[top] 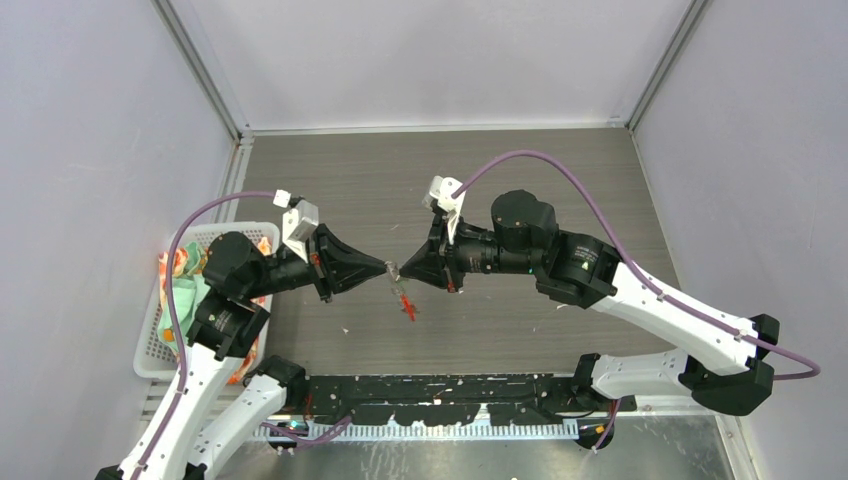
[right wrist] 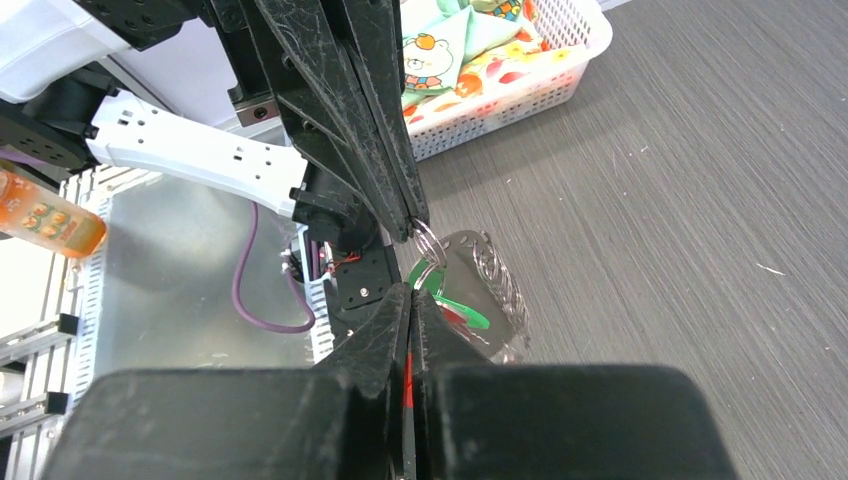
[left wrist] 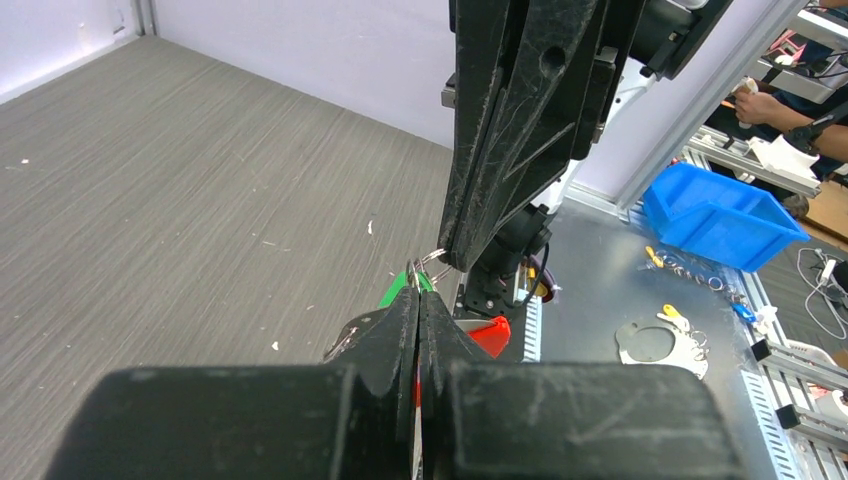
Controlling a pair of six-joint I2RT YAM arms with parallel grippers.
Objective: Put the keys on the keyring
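Left claw (top: 383,267) fully closed, pinching the keyring (right wrist: 428,243) at its tip. Right claw (top: 403,273) also closed, tip to tip with the left and touching the ring. Can't tell whether it grips the ring or a key. Green key (right wrist: 458,306) sits just under both tips. Red strip (top: 406,304) dangles below them.

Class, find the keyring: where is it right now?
In the top view the keyring hangs mid-table between the meeting tips of the left gripper and right gripper, its red strip dangling toward the arm bases.
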